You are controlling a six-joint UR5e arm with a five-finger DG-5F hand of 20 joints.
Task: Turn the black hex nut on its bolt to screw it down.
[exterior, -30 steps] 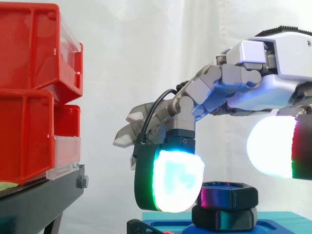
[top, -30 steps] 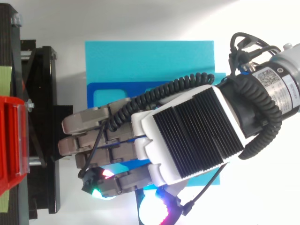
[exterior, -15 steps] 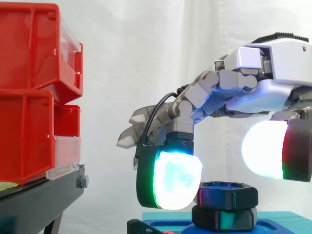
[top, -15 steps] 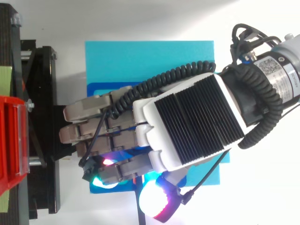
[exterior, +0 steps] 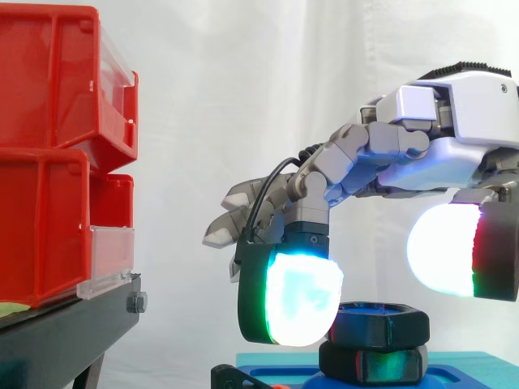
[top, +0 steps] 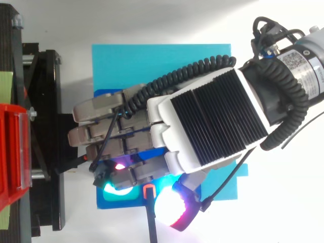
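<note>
Leftmost, red bins (exterior: 49, 146) sit on their stand, well apart from the work. Right of them, one glowing fingertip (exterior: 296, 296) hangs just beside the left flank of the nut (exterior: 379, 326), which sits near the right, over a blue base (top: 152, 66). The hand (exterior: 454, 154) straddles it loosely, grasping nothing. Its thumb pad (exterior: 442, 247) floats above the nut's right edge. If the hand closes from here, the thumb will likely ride over the top and slip, so nothing turns.
</note>
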